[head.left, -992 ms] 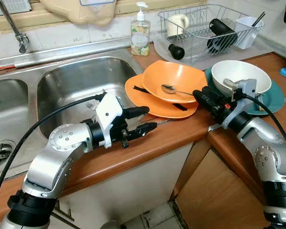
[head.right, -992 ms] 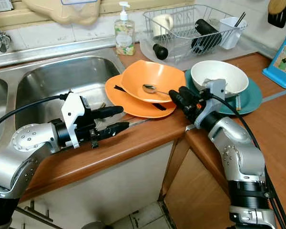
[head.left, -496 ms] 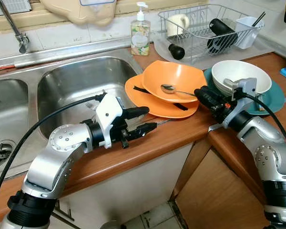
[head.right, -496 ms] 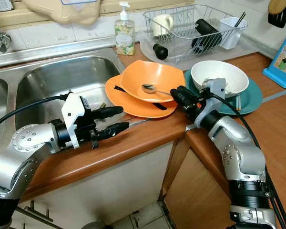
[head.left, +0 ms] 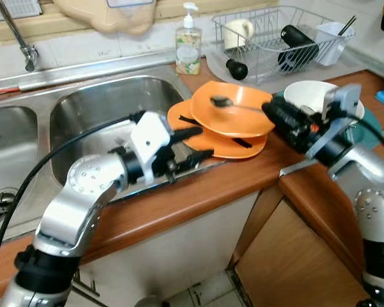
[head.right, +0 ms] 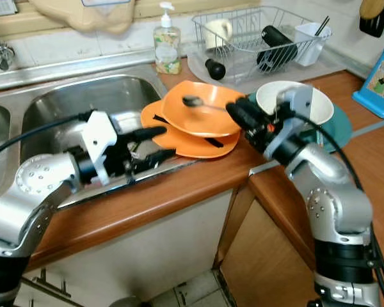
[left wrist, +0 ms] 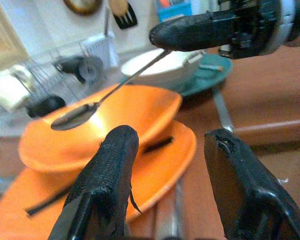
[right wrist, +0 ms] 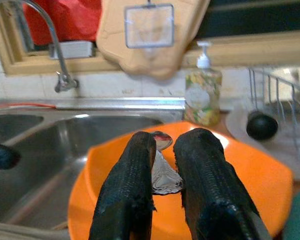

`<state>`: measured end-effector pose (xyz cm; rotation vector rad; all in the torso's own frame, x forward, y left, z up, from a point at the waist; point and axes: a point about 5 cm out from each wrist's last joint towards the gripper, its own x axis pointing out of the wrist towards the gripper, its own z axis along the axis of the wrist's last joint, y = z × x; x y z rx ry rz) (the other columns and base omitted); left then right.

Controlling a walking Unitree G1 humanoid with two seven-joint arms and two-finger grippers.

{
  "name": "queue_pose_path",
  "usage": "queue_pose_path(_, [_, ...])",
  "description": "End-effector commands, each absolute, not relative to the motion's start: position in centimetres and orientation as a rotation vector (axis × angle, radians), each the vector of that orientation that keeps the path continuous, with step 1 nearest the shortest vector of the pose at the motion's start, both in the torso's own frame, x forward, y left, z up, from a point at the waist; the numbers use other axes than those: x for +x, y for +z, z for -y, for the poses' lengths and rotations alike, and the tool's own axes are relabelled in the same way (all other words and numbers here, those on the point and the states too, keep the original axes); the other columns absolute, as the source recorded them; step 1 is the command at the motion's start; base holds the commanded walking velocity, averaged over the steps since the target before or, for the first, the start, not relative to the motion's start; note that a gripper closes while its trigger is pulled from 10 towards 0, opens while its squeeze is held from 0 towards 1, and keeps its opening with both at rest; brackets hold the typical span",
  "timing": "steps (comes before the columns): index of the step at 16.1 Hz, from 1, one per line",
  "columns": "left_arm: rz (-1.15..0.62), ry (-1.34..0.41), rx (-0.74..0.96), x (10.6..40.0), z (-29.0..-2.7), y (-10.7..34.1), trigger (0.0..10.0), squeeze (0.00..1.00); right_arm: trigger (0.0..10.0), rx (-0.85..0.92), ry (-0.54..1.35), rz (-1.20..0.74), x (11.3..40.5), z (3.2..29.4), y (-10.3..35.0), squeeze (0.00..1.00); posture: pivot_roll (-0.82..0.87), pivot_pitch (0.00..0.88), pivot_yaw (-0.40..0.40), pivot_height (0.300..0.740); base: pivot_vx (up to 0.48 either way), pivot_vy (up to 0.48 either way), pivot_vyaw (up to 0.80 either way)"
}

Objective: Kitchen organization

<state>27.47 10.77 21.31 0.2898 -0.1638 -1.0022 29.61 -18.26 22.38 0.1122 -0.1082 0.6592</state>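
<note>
Our right gripper [head.left: 275,115] pinches the handle of a spoon [head.left: 233,105], holding it in the air just above the orange bowl [head.left: 233,121], its fingers [right wrist: 130,185] closed on the metal. Our left gripper [head.left: 195,144] rises with fingers apart beside the same bowl, on its sink [head.left: 96,109] side. The hold looks thin, taken near the handle's end; we judge the spoon could pivot or slip and clatter back into the bowl, jolting the orange plate [head.left: 185,128] beneath it.
</note>
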Motion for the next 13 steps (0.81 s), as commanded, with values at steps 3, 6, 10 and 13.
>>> queue_pose_path(3, [0.279,-0.895,0.381,28.8,-10.6,22.6,10.0,0.0,0.0,0.077,0.731,0.137,29.1,16.4,24.0,0.0,-0.07,0.0,0.034,0.74,0.0,0.0,0.0])
queue_pose_path(6, [0.319,-0.812,0.55,30.0,-10.5,22.4,10.0,0.0,0.0,0.076,0.774,0.142,28.8,14.8,24.7,0.0,-0.07,0.0,0.037,0.74,0.0,0.0,0.0])
queue_pose_path(10, [0.333,-0.784,0.64,30.7,-10.4,21.7,4.9,0.0,0.0,0.085,0.815,0.134,28.4,13.6,24.8,0.0,-0.07,0.0,0.039,0.74,0.0,0.0,0.0])
queue_pose_path(13, [0.368,-0.75,0.695,31.2,-10.3,21.5,4.6,0.0,0.0,0.095,0.844,0.122,28.1,12.5,24.6,0.0,-0.07,0.0,0.04,0.74,0.0,0.0,0.0])
